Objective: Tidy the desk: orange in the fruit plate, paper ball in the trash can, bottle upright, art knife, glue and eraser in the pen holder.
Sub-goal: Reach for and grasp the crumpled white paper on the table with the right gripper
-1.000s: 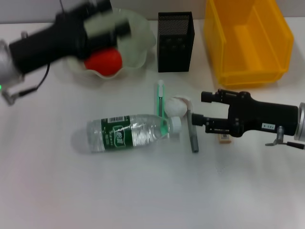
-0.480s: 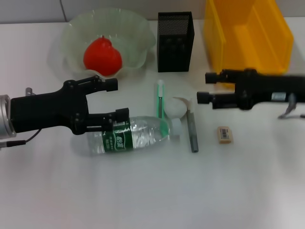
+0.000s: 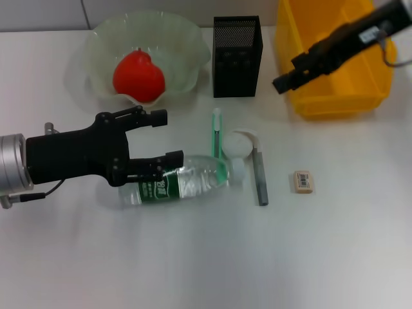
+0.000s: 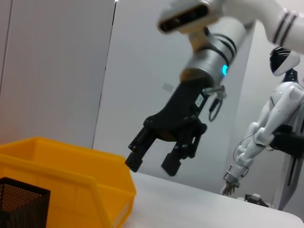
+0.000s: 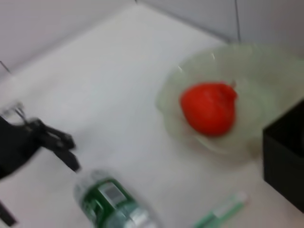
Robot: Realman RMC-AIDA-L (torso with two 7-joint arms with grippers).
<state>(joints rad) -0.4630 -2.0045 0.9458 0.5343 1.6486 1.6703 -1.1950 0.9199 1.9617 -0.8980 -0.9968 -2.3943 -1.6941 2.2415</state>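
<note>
The orange [image 3: 138, 76] lies in the pale green fruit plate [image 3: 187, 45]. The bottle [image 3: 187, 182] lies on its side, cap to the right. My left gripper [image 3: 164, 137] is open, its near finger over the bottle's labelled end and its far finger on the plate side. The paper ball [image 3: 236, 145], the green art knife [image 3: 216, 132], the grey glue stick [image 3: 260, 177] and the eraser [image 3: 303, 181] lie on the table. My right gripper [image 3: 290, 73] hangs open and empty over the yellow trash can [image 3: 335, 96]; the left wrist view shows this gripper [image 4: 153, 165] too. The pen holder [image 3: 237, 56] stands at the back.
The right wrist view shows the orange [image 5: 209, 108], the bottle [image 5: 111, 202], the left gripper [image 5: 52, 142] and a corner of the pen holder [image 5: 285, 156]. A white robot figure [image 4: 270, 128] stands in the background of the left wrist view.
My left arm left the fruit plate and came down beside the bottle, then edged right. My right arm lifted away from the eraser and swung back over the trash can.
</note>
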